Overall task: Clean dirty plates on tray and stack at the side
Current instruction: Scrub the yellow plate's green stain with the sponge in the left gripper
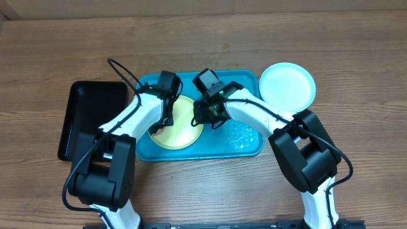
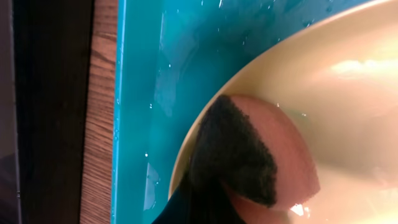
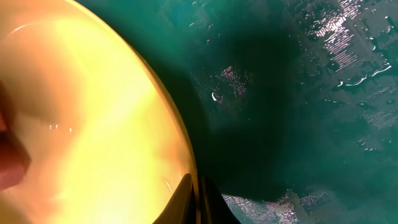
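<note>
**Step in hand (judged):** scrubbing.
- **Yellow plate** [image 1: 181, 127]: lies flat inside the tray [image 1: 248, 86], left of the tray's middle.
- **Left gripper** [image 1: 164, 119]: closed on a pink, dark-faced sponge [image 2: 261, 155], pressed on the plate's edge nearest the tray's left wall.
- **Right gripper** [image 1: 205, 116]: pinches the plate's opposite rim.
- **Pale plate** [image 1: 287, 84]: on the table, touching the tray's far right corner.
- **Next move (judged):** calls for a firm grip to lift the wet plate onto the pale plate.
</note>
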Robot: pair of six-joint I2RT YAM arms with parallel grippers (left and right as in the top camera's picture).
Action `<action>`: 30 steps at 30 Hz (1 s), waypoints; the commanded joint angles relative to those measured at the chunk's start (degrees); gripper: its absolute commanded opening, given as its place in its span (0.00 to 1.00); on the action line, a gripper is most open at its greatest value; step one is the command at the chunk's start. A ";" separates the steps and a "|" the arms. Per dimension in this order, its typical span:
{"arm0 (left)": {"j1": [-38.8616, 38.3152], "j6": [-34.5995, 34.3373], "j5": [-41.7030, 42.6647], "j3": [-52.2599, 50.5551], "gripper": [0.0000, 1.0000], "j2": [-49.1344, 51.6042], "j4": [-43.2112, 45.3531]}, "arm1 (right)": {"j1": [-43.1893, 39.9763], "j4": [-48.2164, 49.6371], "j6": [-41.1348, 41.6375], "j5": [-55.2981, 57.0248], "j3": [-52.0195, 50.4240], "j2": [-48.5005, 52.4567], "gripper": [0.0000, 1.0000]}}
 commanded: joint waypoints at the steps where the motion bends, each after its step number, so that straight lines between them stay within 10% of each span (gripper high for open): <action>1: 0.98 0.90 1.53 3.93 0.04 1.62 -0.33 | -0.55 -1.92 -0.13 6.05 -2.01 1.42 0.04; 8: 0.94 2.36 30.25 4.92 0.04 1.90 7.34 | -0.55 -1.36 -0.13 6.03 -2.01 1.42 0.04; 16: 0.76 1.95 31.15 2.97 0.04 4.26 10.01 | -0.55 -1.29 -0.13 6.03 -2.01 1.42 0.04; 30: 6.69 4.28 -0.17 6.93 0.04 5.01 -3.63 | -0.55 -1.27 -0.15 6.05 -2.01 1.42 0.04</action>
